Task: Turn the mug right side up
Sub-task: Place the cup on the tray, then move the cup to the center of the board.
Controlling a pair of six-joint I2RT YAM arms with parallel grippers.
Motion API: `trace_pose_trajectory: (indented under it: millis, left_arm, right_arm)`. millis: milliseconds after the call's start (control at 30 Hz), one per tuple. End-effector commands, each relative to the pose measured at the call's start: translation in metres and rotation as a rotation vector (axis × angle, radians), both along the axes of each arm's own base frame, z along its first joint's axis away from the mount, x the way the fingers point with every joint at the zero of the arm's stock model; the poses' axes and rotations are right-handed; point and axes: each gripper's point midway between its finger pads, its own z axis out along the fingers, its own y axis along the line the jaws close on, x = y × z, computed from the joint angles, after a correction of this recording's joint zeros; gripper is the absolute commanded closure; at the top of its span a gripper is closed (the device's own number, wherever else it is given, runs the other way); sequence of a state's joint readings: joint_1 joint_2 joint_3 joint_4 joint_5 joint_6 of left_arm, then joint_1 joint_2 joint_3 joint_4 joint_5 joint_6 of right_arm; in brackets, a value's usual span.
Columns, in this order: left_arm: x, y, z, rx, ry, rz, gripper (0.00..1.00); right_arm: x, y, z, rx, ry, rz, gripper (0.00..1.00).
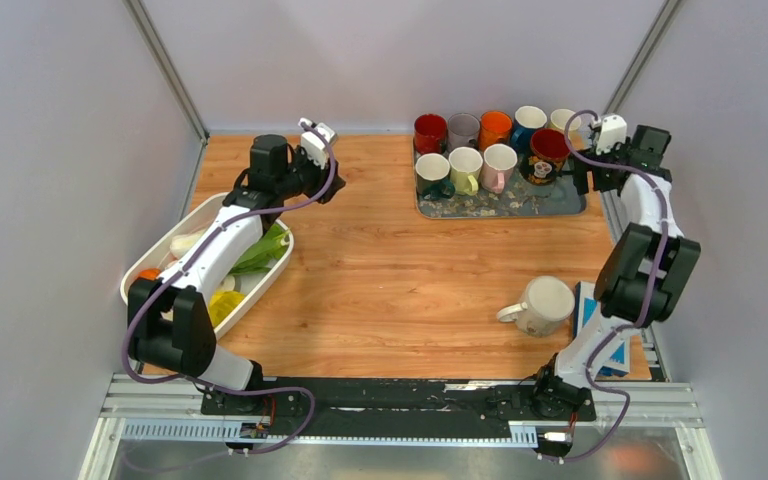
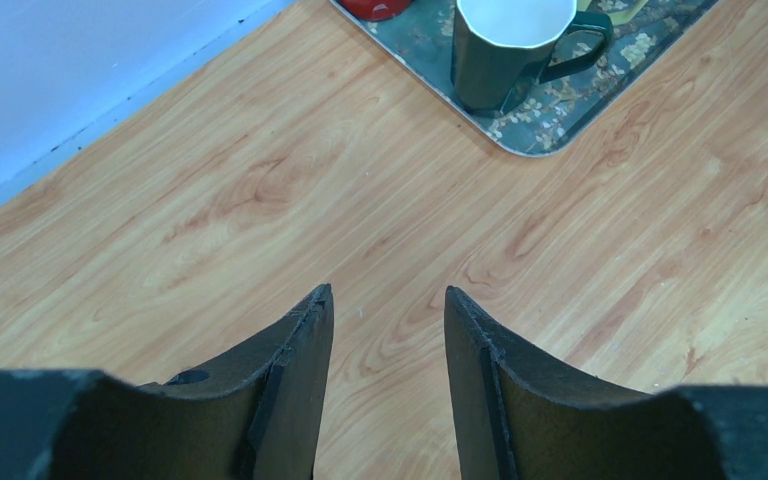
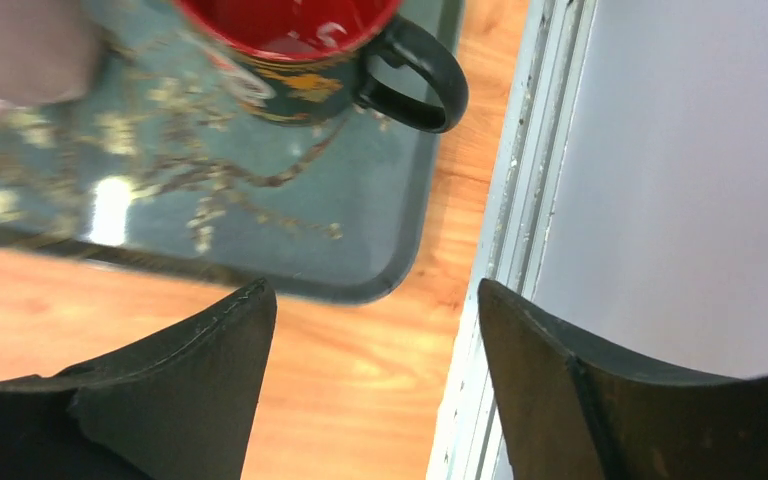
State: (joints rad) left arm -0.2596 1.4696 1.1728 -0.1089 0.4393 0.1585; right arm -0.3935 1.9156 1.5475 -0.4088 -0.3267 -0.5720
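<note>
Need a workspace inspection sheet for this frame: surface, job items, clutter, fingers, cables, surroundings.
Surface: wooden tabletop, no spills seen.
Job's things: white ceramic mug, apparently base-up, handle pointing left, near the right arm.
Clutter: patterned grey tray holding nine upright mugs; white oval bin of mixed items under the left arm; blue box beside the right arm.
Grippers: left gripper fingers open, empty; right gripper fingers open, empty, by the tray's corner.
Cables: purple cables along both arms, no snag seen.
Surroundings: grey enclosure walls.
</note>
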Motion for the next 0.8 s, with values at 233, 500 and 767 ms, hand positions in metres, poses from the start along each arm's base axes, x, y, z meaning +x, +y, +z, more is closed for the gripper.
trace_pose_trajectory:
  millis: [233, 500, 767]
  left_arm:
    - [0.009, -0.019, 0.002, -0.077, -0.03, -0.079, 0.48]
    - [0.014, -0.023, -0.003, -0.073, -0.033, -0.101, 0.49]
    - [0.018, -0.024, -0.005, -0.071, -0.036, -0.099, 0.49]
  right_arm:
    - [-0.162, 0.138, 0.048, 0.248, 0.102, 0.523, 0.07]
    - [-0.255, 0.142, 0.0, 0.097, 0.359, 0.74, 0.0]
    - [-0.277, 0.134, -0.035, 0.07, 0.483, 0.8, 0.03]
